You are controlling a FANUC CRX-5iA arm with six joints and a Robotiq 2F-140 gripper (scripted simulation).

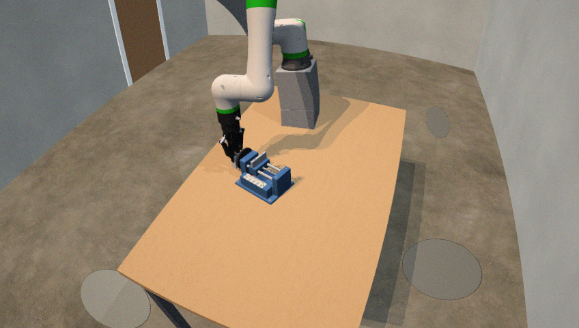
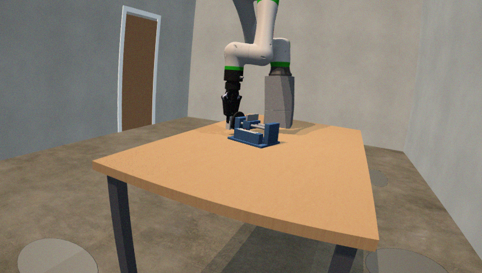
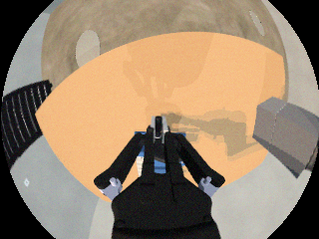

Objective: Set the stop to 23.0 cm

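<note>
A blue slide fixture (image 1: 265,178) stands on the wooden table, with two end blocks, steel rods and a white scale strip along its base. A grey stop (image 1: 257,160) sits on the rods close to the handwheel end. The black handwheel (image 1: 242,156) is on the fixture's far-left end; it also shows in the exterior view (image 2: 235,119). My gripper (image 1: 235,157) comes down from above and is shut on the handwheel. In the wrist view the closed fingers hide most of the fixture; only bits of blue show beside them.
The grey robot pedestal (image 1: 298,95) stands at the table's back edge, behind the fixture. A brown door (image 2: 137,70) is in the left wall. Grey discs (image 1: 441,268) lie on the floor around the table.
</note>
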